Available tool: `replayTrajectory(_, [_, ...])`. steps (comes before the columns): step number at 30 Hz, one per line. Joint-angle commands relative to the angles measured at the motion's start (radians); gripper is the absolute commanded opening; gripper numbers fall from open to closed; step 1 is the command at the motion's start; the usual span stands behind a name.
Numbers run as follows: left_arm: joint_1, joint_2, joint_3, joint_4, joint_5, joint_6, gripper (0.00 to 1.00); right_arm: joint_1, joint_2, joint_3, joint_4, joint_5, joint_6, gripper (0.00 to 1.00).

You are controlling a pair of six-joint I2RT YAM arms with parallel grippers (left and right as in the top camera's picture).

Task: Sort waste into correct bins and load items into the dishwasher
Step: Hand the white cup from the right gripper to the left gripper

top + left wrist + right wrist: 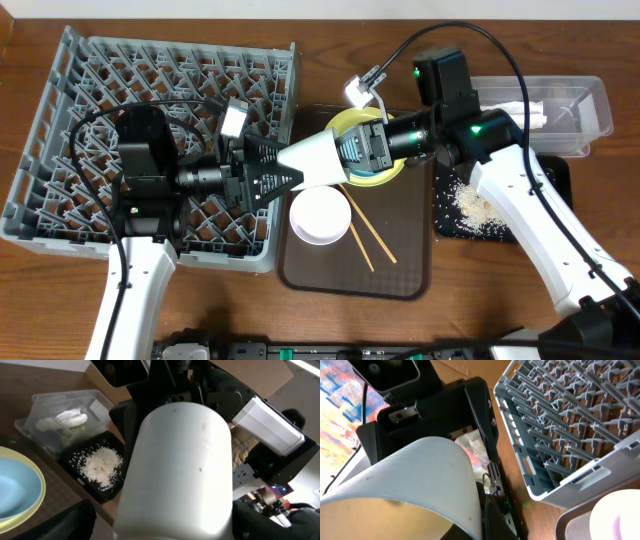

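The small white cup (318, 152) hangs in the air between the two claws, above the place where the grey dish rack (200, 70) meets the brown tray (400, 280). It touches neither the bench (230, 305) nor the tray.

Its long axis lies almost level and runs from one arm to the other. The narrow end points to the left claw (282, 170) and the wide end to the right claw (352, 150). In the right wrist view the wide end looks like the open mouth, but this is only my reading.

The left claw is open around the narrow end. In the left wrist view its dark fingers (65, 522) stand on both sides of the cup (177, 470), which fills the middle of the picture. The right claw is directly at the wide end. Whether it grips the cup I cannot tell, because in its own view the cup (415, 480) hides its fingers.

I judge this to be a handing-over of the cup. The rack lies on the side of the left arm, behind its claw, and well apart from the right one, so the left arm is the nearer one to load the cup. For this the cup must probably be turned from lying to standing mouth down over the pegs (570, 425).

I can read no brand, label or writing on the cup, the rack or the arms.
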Motion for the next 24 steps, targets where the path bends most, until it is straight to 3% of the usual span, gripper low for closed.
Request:
replayTrajectory(1, [-0.013, -0.002, 0.021, 0.006, 0.006, -0.052, 0.88, 0.011, 0.000, 0.009, 0.023, -0.035, 0.044, 0.01])
replayTrajectory(9, [-0.014, -0.002, 0.021, 0.013, 0.005, -0.072, 0.86, 0.016, 0.000, 0.009, 0.027, -0.012, 0.047, 0.01])
replayTrajectory(24, [-0.017, -0.002, 0.021, 0.139, 0.006, -0.261, 0.86, 0.019, 0.000, 0.009, 0.039, -0.008, 0.048, 0.01])
